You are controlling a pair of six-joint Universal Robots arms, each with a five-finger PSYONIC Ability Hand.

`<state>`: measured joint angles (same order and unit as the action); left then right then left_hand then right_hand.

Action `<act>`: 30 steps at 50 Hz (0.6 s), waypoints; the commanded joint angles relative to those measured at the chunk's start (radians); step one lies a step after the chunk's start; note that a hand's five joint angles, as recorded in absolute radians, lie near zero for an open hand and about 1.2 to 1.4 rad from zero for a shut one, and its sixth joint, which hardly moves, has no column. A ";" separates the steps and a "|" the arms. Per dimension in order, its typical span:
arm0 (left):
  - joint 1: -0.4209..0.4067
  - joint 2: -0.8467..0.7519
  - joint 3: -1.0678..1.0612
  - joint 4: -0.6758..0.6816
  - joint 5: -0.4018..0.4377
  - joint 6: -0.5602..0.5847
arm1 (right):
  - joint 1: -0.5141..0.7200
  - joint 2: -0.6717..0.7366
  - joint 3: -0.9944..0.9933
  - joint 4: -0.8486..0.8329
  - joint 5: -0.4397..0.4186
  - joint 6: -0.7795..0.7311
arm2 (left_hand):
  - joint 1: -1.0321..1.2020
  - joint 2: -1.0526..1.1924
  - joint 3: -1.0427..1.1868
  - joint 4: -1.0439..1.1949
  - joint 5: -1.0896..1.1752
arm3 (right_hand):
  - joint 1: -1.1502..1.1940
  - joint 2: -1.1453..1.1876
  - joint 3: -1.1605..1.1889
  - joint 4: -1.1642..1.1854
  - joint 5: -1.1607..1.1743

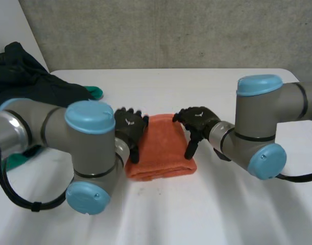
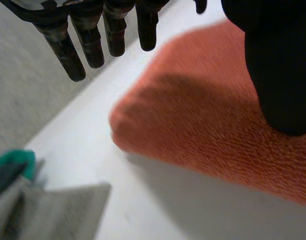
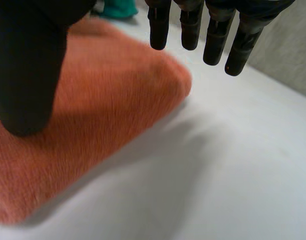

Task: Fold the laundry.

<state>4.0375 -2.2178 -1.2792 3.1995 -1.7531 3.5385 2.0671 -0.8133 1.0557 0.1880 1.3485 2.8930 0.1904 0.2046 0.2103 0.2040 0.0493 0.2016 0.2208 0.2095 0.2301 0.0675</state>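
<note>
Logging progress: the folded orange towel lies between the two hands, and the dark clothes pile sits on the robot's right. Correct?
No: the head view shows the dark clothes pile on the robot's left. The orange towel does lie between the left hand and right hand.

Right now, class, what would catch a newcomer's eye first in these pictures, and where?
The folded orange towel lies mid-table, bright against the white table. The left hand is at its left edge and the right hand at its right edge, both with straight fingers. A dark heap of clothes sits at the table's far left.
</note>
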 commanded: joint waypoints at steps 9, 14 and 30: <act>0.109 0.294 -0.058 -0.006 0.418 -0.048 | -0.122 -0.265 0.492 -0.298 -0.020 0.341 | -0.003 -0.018 -0.023 -0.017 -0.037 | -0.027 -0.046 -0.035 -0.056 -0.068; 0.139 0.313 -0.077 -0.009 0.547 -0.098 | -0.119 -0.173 0.501 -0.318 -0.077 0.358 | 0.008 -0.006 -0.011 -0.005 -0.025 | -0.027 -0.046 -0.035 -0.056 -0.068; 0.143 0.313 -0.081 -0.015 0.563 -0.124 | -0.038 0.017 0.311 -0.324 -0.138 0.477 | 0.008 -0.006 -0.011 -0.005 -0.025 | 0.420 0.401 0.412 0.391 0.379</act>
<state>4.1789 -1.9039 -1.3599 3.1846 -1.1832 3.4117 2.0047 -0.8392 1.4286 -0.1340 1.2117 3.3404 0.1904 0.2046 0.2103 0.2040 0.0493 0.2070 0.2236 0.2310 0.2325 0.0753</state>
